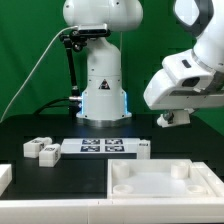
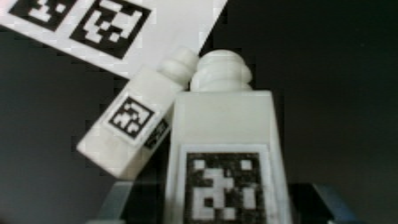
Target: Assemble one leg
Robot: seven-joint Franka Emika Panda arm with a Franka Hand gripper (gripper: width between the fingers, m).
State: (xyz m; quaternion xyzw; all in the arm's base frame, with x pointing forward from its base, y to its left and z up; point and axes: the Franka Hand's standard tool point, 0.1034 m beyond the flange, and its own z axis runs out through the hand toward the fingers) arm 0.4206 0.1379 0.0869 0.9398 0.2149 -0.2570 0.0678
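Observation:
My gripper (image 1: 172,117) hangs above the table on the exterior view's right, shut on a white leg (image 2: 221,120). In the wrist view the gripper (image 2: 217,206) holds the leg's tagged end, and the rounded tip points away from it. The leg's black-and-white tag (image 2: 224,182) faces the camera. A second leg (image 2: 135,124) with its own tag lies on the black table below, beside the held one. It shows in the exterior view (image 1: 143,148) by the end of the marker board. The large white tray-like piece (image 1: 128,186) with corner sockets lies at the front.
The marker board (image 1: 104,147) lies mid-table and shows in the wrist view (image 2: 107,28). Two more legs (image 1: 32,146) (image 1: 49,152) lie on its left. A white part (image 1: 5,176) sits at the left edge. The robot base (image 1: 103,95) stands behind.

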